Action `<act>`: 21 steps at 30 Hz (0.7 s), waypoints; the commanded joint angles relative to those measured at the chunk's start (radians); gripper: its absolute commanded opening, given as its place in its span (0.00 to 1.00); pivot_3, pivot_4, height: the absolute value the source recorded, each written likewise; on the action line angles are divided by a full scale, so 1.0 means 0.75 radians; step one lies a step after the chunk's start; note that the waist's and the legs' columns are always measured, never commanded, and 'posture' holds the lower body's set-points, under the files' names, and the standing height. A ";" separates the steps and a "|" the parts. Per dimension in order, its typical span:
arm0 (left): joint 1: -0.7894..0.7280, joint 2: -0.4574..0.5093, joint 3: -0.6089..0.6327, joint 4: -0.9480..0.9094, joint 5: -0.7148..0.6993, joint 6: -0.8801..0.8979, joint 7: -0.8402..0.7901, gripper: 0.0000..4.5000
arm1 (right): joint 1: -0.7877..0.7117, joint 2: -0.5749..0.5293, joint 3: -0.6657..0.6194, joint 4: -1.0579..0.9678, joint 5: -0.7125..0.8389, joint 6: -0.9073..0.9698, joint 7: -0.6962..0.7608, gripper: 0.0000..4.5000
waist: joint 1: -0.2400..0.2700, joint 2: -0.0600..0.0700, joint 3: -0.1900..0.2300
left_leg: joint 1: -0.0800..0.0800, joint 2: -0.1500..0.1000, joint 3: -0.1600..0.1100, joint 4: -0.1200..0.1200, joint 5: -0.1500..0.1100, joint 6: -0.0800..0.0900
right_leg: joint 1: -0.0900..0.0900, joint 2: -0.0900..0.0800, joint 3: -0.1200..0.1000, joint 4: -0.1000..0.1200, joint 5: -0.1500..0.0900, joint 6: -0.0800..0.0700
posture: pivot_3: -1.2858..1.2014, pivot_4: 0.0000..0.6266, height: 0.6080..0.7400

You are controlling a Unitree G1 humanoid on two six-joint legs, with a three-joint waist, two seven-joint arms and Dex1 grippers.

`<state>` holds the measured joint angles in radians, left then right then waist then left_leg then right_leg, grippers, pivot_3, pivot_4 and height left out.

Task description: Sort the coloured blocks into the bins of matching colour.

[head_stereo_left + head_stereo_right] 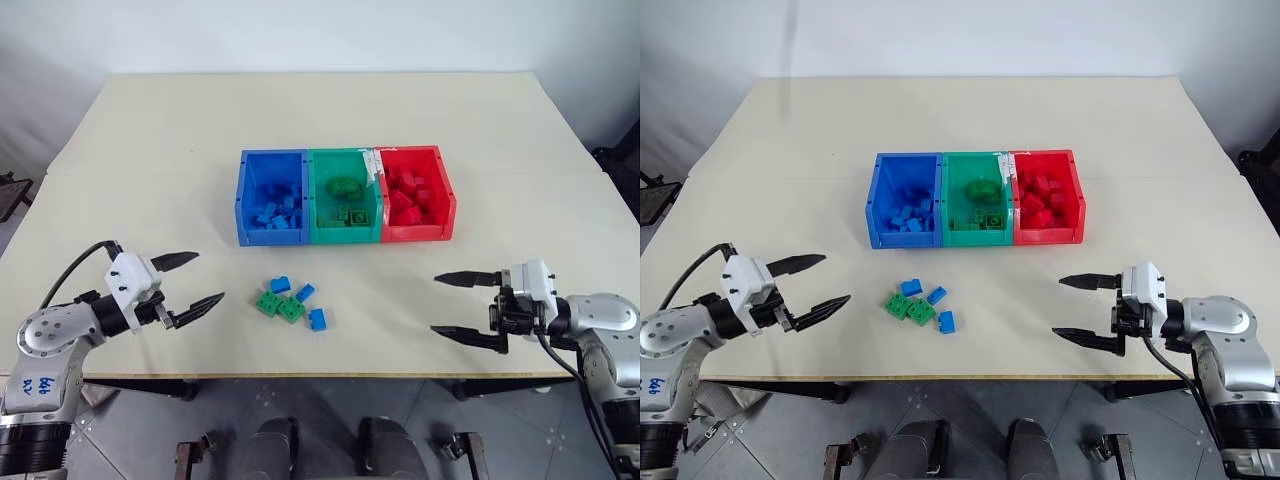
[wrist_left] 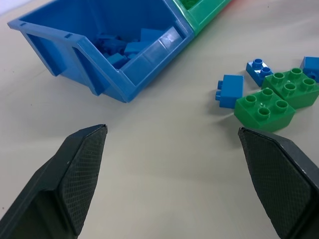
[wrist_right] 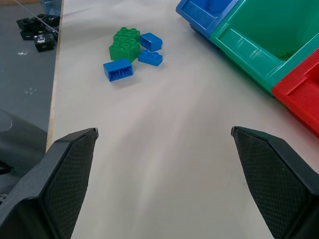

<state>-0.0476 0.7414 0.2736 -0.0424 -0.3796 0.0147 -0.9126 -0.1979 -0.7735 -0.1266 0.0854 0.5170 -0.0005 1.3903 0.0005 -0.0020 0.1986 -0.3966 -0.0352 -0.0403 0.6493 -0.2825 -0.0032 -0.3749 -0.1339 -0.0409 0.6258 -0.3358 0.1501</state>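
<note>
Beige table [image 1: 150, 150] w/ loose blocks [image 1: 290, 300] btwn left pincer [image 1: 190, 283] & right pincer [image 1: 452, 306], both spread wide, empty.

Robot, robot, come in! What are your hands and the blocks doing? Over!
Left gripper open, right gripper open, both empty. Five loose blocks on table before bins. Nothing blocking.

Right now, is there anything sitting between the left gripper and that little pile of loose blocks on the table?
Nothing visible. The left gripper is open, with bare table between it and the loose blocks. The bins stand farther back, beyond the pile, off that line.
</note>
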 commanded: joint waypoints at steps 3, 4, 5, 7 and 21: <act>0.130 0.001 0.126 -0.104 -0.037 0.027 0.046 0.99 | -0.056 0.063 0.022 -0.071 0.042 0.023 -0.010 1.00 | -0.008 0.000 0.000 | 0.000 0.000 0.000 0.000 0.000 0.000 | 0.000 0.000 0.000 0.000 0.000 0.000 | 0.52 0.24 1.00; 0.171 0.001 0.161 -0.105 -0.049 0.023 0.041 0.99 | -0.072 0.082 0.036 -0.096 0.047 0.029 -0.012 1.00 | -0.009 0.000 0.000 | 0.000 0.001 0.000 0.000 0.000 -0.001 | 0.000 0.000 0.000 0.000 0.000 0.000 | 0.52 0.24 1.00; 0.219 0.005 0.200 -0.092 -0.064 0.024 0.027 0.99 | -0.094 0.110 0.051 -0.127 0.059 0.044 -0.028 1.00 | -0.010 0.000 0.000 | 0.000 0.002 0.001 0.000 -0.001 -0.001 | 0.000 0.001 0.000 0.000 0.000 0.000 | 0.52 0.24 1.00; 0.310 0.005 0.279 -0.043 -0.075 0.006 0.007 0.99 | -0.147 0.174 0.089 -0.186 0.086 0.094 -0.066 1.00 | -0.017 0.000 0.000 | 0.001 0.004 0.001 -0.001 -0.001 -0.002 | -0.001 0.002 0.000 0.000 -0.001 -0.001 | 0.52 0.24 1.00; 0.301 0.064 0.117 -0.423 -0.188 0.328 -0.010 0.99 | -0.173 0.195 0.064 -0.159 0.045 0.082 -0.090 1.00 | 0.034 -0.001 0.000 | 0.000 0.002 -0.003 0.000 -0.005 0.000 | 0.000 -0.001 -0.002 -0.002 0.000 -0.003 | 0.52 0.24 1.00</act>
<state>0.1978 0.7705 0.3862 -0.2748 -0.4843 0.2093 -0.9313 -0.3369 -0.6033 -0.0296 -0.0320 0.5511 0.0810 1.3214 0.0259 -0.0025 0.1982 -0.3968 -0.0337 -0.0425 0.6498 -0.2862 -0.0036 -0.3744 -0.1348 -0.0428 0.6243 -0.3361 0.1478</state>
